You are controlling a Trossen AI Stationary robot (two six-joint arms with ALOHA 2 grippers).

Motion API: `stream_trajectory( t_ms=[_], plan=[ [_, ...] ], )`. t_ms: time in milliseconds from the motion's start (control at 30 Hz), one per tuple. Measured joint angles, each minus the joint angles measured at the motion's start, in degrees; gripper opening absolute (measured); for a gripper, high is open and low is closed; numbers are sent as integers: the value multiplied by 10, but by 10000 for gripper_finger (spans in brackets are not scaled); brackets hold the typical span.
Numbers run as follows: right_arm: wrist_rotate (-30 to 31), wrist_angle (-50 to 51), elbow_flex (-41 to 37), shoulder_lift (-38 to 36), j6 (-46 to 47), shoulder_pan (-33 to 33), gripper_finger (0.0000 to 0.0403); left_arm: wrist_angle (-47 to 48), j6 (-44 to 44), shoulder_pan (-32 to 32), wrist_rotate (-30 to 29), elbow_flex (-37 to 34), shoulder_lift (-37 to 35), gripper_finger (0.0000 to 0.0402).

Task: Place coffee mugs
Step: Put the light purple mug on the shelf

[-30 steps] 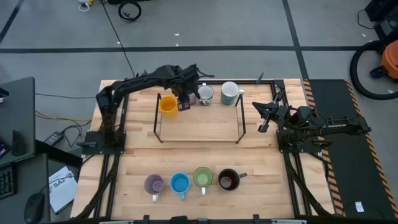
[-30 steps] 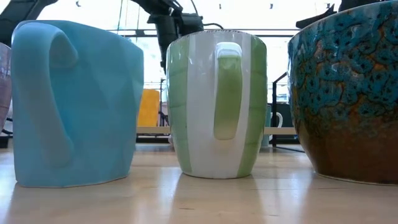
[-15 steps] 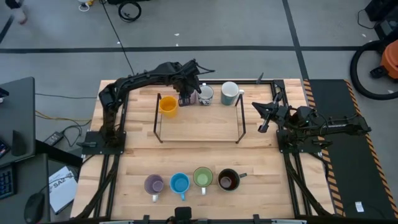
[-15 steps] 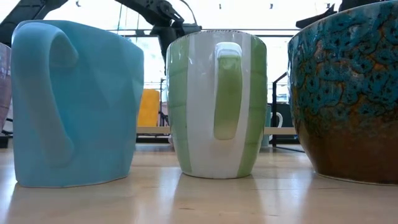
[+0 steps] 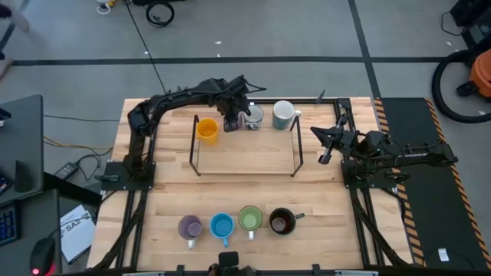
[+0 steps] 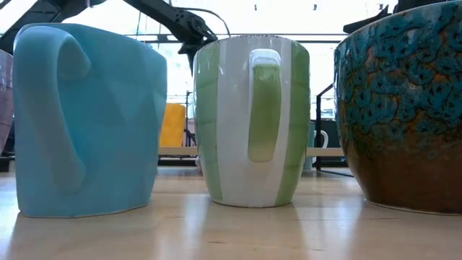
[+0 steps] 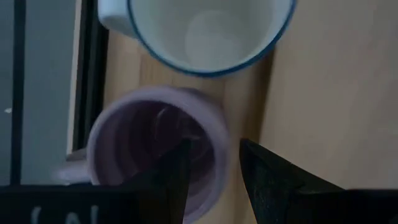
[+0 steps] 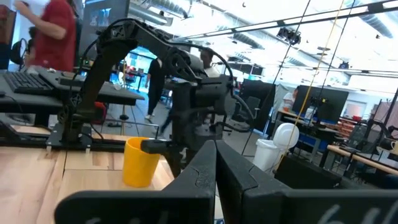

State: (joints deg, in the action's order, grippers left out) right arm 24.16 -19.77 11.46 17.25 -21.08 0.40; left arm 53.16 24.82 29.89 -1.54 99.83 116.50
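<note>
My left gripper [image 5: 233,120] reaches to the far side of the table, over the purple mug [image 7: 140,146]. It is open. In the left wrist view one finger [image 7: 177,171] points into the mug and the other [image 7: 264,177] is outside its wall, with gaps on both sides. The purple mug stands upright beside the white patterned mug [image 5: 254,116]. The orange mug [image 5: 206,129] and pale white-blue mug [image 5: 283,113] stand in the same far row. The lavender [image 5: 189,227], bright blue [image 5: 222,225], green [image 5: 250,218] and dark [image 5: 281,221] mugs stand along the near edge. My right gripper [image 5: 322,144] waits shut at the right.
A black wire frame [image 5: 295,149] stands around the far row of mugs, its posts beside the left gripper. Bare wood lies between the frame and the near row. In the low view the blue [image 6: 86,119] and green [image 6: 251,119] mugs fill the foreground.
My left gripper has moved a little toward the table's far edge and right, closer to the white patterned mug. The mugs in both rows stand where they were.
</note>
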Motion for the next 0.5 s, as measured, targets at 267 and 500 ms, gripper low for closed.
stream_trajectory(
  t_ms=[267,500],
  plan=[
    [-1,1,0,0,4,0,9,5,-1,-2,-21,0,16,142],
    [-2,2,0,0,5,0,9,2,-5,-6,-37,0,32,141]
  ],
)
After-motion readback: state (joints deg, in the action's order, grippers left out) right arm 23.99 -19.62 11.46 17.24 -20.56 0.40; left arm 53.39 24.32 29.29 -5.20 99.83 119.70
